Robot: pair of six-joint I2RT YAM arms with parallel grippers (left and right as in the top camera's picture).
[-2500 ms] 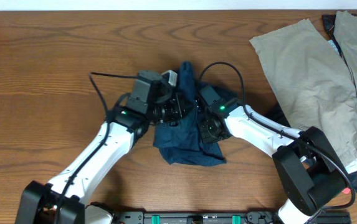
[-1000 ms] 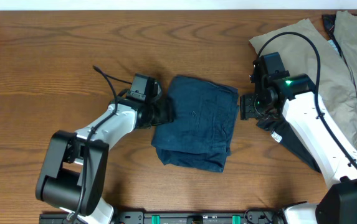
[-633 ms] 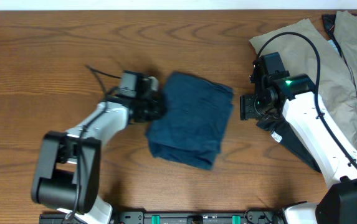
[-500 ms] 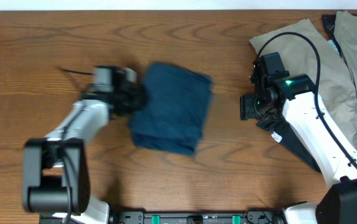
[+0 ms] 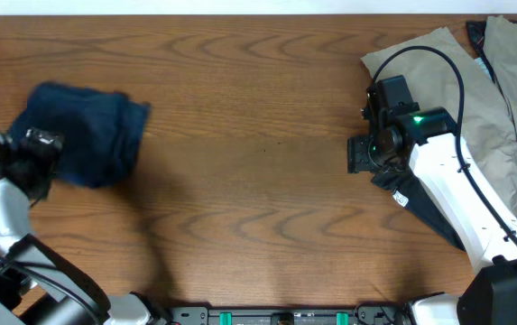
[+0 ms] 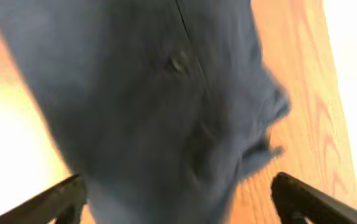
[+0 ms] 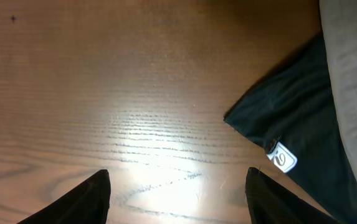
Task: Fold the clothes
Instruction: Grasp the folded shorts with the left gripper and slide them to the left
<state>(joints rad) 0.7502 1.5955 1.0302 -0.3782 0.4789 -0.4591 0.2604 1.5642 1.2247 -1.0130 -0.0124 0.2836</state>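
The clothes, a folded bundle of dark navy shorts [image 5: 85, 134], lie at the far left of the table. My left gripper [image 5: 34, 152] sits at the bundle's left edge. In the left wrist view the blurred navy shorts [image 6: 166, 93] fill the frame, a small button showing. The left gripper [image 6: 178, 208] is open, its fingers [image 6: 57, 200] spread wide either side of the cloth, with bare wood showing inside the right one. My right gripper [image 5: 359, 153] hovers at the right middle. In its wrist view the right gripper [image 7: 178, 199] is open over bare wood.
Tan garments [image 5: 447, 90] are spread over the back right corner. A dark garment [image 7: 296, 137] with a white label pokes out from under them beside the right arm. The left edge of the table is close to the shorts.
The left arm has swept the folded shorts from the table's middle to the far left, and its jaws now stand wide. The right arm has risen and moved to the right.
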